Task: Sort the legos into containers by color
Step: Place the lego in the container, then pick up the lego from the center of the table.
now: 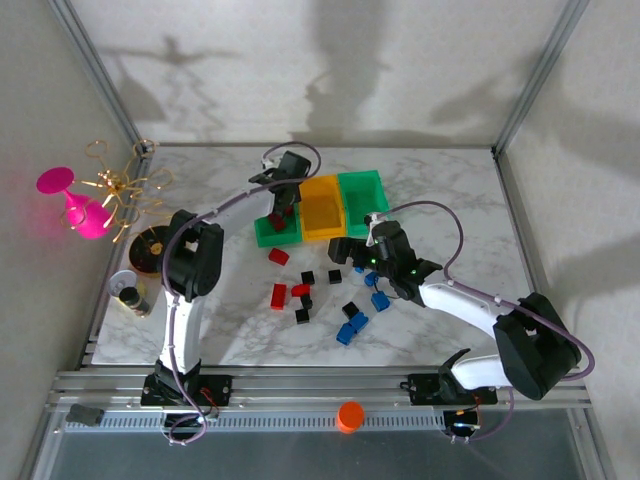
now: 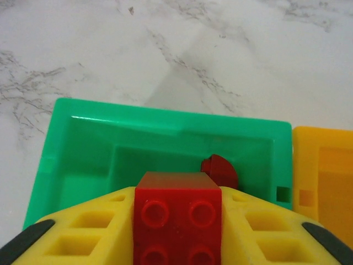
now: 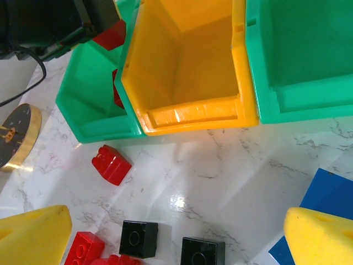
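Legos in red, black and blue lie scattered on the marble surface (image 1: 450, 200) in front of the three joined bins. One red lego (image 2: 177, 221) is pinched studs-up between the left fingers (image 2: 88, 232), hanging over the left green bin (image 2: 165, 113). Another red piece (image 2: 219, 171) lies on that bin's floor, so red seems to belong here, and the step in hand looks like the drop.

From the left wrist the brick sits well inside the bin's outline, clear of the wall shared with the yellow-orange bin (image 3: 187, 118), so no sideways correction seems needed. The release should be full and even: a half-opening could leave the brick clinging to one soft pad and tip it over the rim. After that, a straight lift would clear the bin walls.

The right fingers (image 3: 33, 232) stand wide apart and empty, low over the surface beside a blue lego (image 3: 325, 193), with two black legos (image 3: 139, 238) below them. A loose red brick (image 3: 112, 164) lies just in front of the left green bin. That arm does best to work away from that bin until the left arm is out.
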Robot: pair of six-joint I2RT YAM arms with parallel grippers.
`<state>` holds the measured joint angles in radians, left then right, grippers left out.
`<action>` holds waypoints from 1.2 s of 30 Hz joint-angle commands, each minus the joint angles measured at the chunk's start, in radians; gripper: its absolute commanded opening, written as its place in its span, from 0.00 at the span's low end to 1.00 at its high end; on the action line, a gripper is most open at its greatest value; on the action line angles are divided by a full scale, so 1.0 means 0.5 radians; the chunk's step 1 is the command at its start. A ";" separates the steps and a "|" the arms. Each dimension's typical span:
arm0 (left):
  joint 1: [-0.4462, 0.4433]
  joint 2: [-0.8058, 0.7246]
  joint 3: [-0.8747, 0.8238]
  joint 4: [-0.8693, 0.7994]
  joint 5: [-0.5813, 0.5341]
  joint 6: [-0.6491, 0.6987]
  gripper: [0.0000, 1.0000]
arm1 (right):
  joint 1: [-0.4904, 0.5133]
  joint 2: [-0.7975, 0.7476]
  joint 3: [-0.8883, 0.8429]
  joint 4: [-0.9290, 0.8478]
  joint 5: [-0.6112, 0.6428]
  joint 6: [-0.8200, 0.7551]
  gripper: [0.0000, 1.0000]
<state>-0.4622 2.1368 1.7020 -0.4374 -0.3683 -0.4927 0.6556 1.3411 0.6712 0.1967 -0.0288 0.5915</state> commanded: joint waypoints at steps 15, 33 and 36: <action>-0.011 -0.245 0.121 -0.169 -0.020 0.042 0.45 | -0.027 -0.162 0.050 -0.071 -0.031 -0.070 0.99; -0.305 -1.340 -1.266 0.055 0.123 -0.237 0.46 | 0.175 -0.323 -0.081 -0.326 -0.083 -0.163 0.99; -0.349 -1.439 -1.465 0.109 0.137 -0.325 0.47 | 0.247 -0.297 -0.099 -0.326 -0.059 -0.146 0.99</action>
<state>-0.6205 1.4712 1.0260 -0.3965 -0.3058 -0.5930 0.7525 1.1965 0.6418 0.0509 -0.0566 0.5236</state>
